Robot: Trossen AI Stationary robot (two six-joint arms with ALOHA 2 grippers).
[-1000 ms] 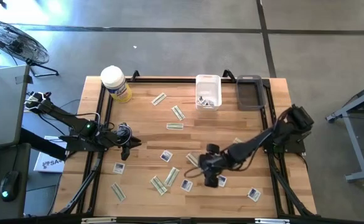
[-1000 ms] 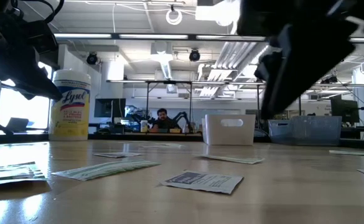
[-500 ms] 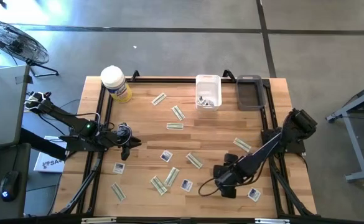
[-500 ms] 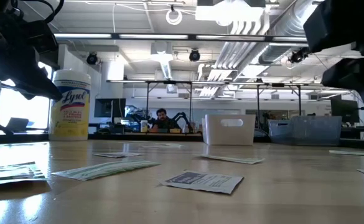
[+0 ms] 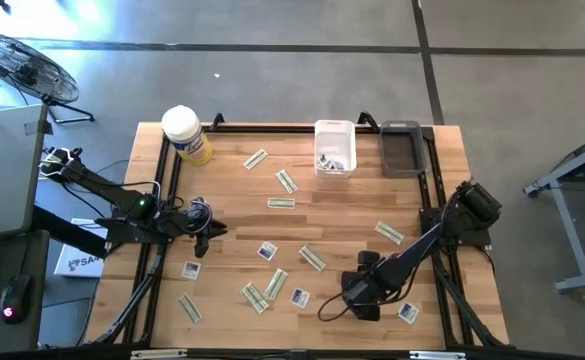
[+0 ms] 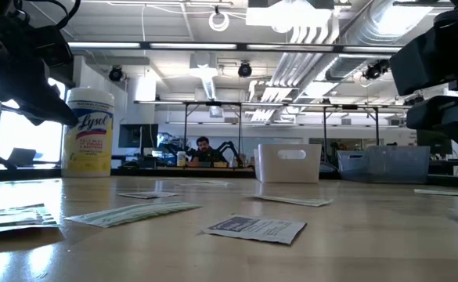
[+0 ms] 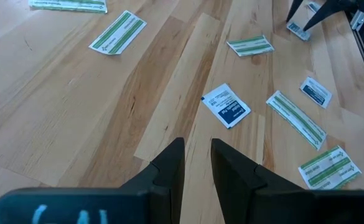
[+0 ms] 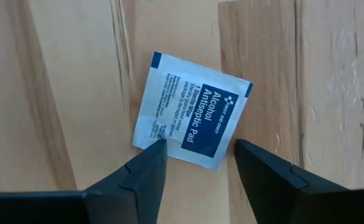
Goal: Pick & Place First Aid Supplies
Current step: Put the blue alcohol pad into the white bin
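Right gripper (image 8: 194, 163) spread open over a wipe packet (image 8: 191, 110) at the table's (image 5: 352, 205) 5 o'clock — drop straight, straddle the packet, pinch an edge. Left gripper (image 7: 197, 163) nearly closed, empty, waiting at 9 o'clock.

A lab — exposed ceiling ducts (image 6: 307, 59), workbenches, a person (image 6: 203, 150) seated behind.

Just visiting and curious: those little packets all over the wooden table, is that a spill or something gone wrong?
Odd only in their scatter: small flat white-and-blue and green-striped packets lie strewn at all angles across the wooden table, while the white bin holds a few. None looks torn.
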